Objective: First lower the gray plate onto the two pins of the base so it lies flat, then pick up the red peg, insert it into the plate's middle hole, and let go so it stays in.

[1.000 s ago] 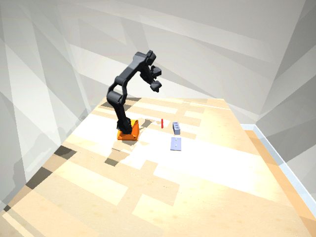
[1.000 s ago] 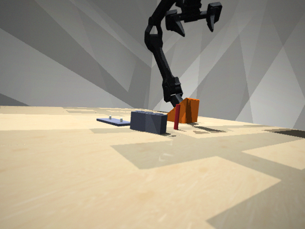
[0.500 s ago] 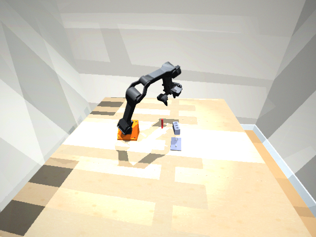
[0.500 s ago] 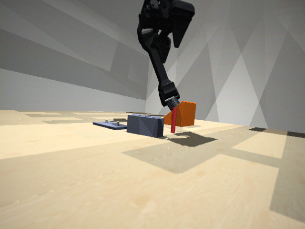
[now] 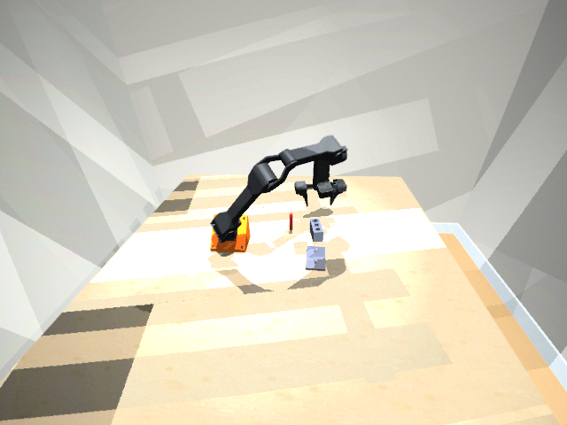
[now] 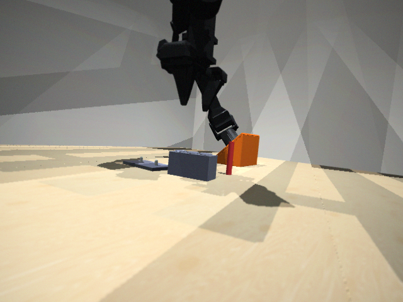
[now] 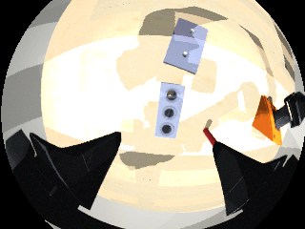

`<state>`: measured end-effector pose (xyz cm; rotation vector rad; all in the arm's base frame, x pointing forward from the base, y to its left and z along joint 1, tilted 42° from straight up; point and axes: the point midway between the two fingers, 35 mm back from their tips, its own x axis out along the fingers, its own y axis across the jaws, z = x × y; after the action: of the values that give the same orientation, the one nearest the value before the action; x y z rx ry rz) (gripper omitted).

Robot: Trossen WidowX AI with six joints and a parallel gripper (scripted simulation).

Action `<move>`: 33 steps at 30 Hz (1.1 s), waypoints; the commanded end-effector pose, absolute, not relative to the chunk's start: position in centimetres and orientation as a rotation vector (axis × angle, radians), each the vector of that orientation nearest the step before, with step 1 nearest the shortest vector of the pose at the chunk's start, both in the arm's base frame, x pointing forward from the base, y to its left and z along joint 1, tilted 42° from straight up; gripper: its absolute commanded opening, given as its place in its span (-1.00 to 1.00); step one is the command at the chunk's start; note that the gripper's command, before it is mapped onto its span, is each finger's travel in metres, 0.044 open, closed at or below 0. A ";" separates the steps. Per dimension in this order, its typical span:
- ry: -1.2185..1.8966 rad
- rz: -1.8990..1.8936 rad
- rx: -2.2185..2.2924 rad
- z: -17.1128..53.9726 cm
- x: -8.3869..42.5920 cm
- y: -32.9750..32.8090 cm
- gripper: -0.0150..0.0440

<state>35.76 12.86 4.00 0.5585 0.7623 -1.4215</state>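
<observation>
No readable branding anywhere, fwiw. Claw (image 5: 319, 204) (image 6: 194, 107) (image 7: 170, 143) is spread really wide, pinching nothing, hanging above the gray three-hole plate (image 5: 316, 231) (image 6: 192, 166) (image 7: 161, 112). Red peg (image 5: 291, 221) (image 6: 230, 158) (image 7: 210, 136) stands near that plate, pinned base (image 5: 311, 260) (image 6: 145, 164) (image 7: 179, 47) just beside it.
</observation>
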 end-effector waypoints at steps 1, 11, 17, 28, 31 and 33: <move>0.745 -1.420 0.567 3.6 35.9 12.7 1.00; 0.742 -1.420 0.566 -1.0 35.5 8.6 1.00; 0.742 -1.420 0.566 -2.0 35.2 7.8 1.00; 0.742 -1.420 0.566 -3.3 35.3 6.6 1.00; 0.742 -1.420 0.566 -3.7 35.3 6.2 1.00; 0.742 -1.420 0.566 -3.9 35.3 6.0 1.00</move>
<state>35.31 6.37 -3.55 0.5735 0.7432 -1.4207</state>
